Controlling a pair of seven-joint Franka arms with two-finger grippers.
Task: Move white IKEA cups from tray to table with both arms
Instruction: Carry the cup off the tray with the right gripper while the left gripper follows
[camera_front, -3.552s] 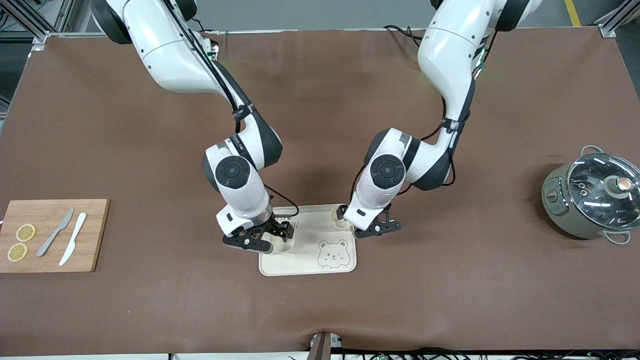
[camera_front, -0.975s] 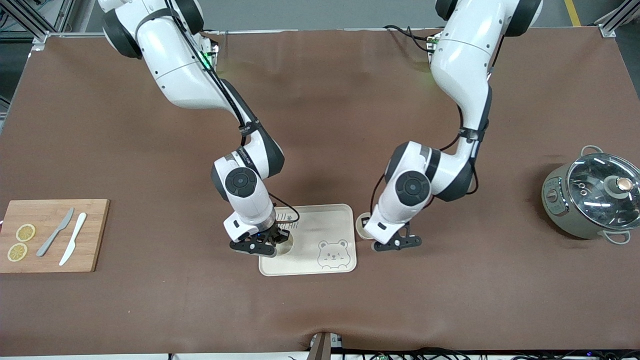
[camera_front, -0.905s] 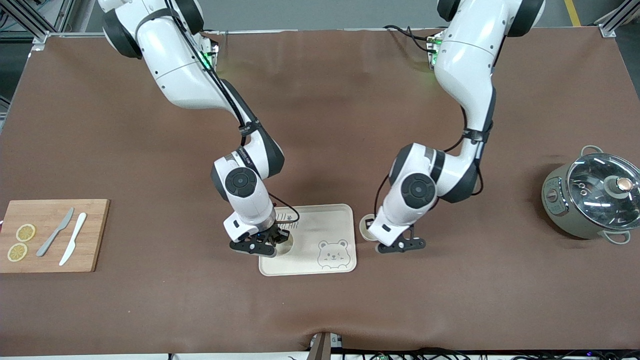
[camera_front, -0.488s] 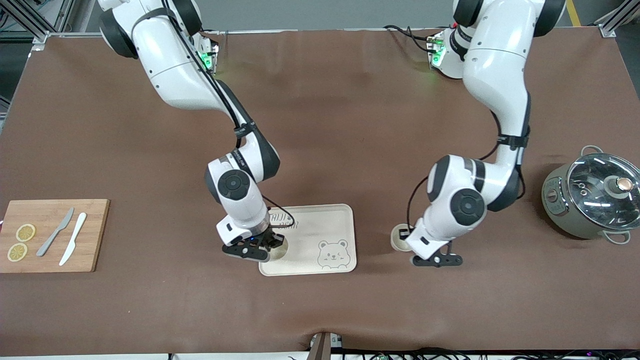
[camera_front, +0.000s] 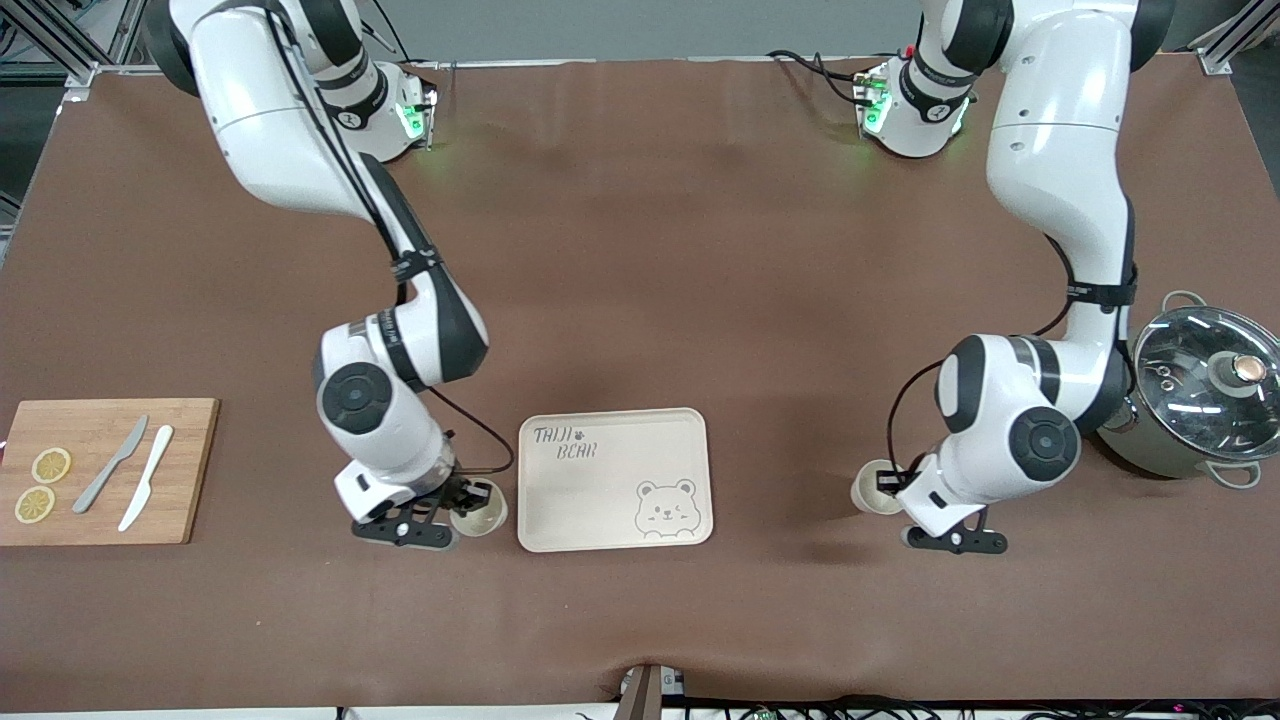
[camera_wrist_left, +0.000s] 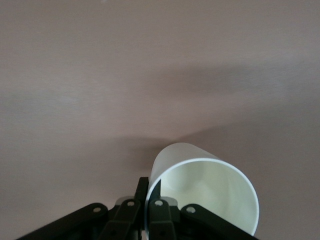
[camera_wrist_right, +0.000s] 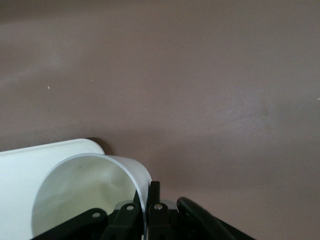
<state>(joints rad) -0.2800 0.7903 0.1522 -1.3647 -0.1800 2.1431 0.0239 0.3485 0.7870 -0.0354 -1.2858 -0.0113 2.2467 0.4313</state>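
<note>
The right gripper (camera_front: 462, 497) is shut on the rim of one white IKEA cup (camera_front: 480, 511). It holds the cup upright, low over the brown mat, just beside the bear-printed tray (camera_front: 615, 440), toward the right arm's end. In the right wrist view the fingers (camera_wrist_right: 152, 195) pinch the cup's wall (camera_wrist_right: 85, 190). The left gripper (camera_front: 893, 483) is shut on the rim of the other white cup (camera_front: 868, 490), low over the mat between the tray and the pot. The left wrist view shows its fingers (camera_wrist_left: 142, 187) clamping that cup (camera_wrist_left: 205, 192). I cannot tell whether either cup touches the mat.
The tray holds nothing; its edge shows in the right wrist view (camera_wrist_right: 25, 157). A grey-green glass-lidded pot (camera_front: 1185, 395) stands at the left arm's end, close to the left arm's elbow. A wooden board (camera_front: 185, 470) with two knives and lemon slices lies at the right arm's end.
Both arms have carried their cups off the tray and outward, each toward its own end of the table. The tray now holds nothing.
</note>
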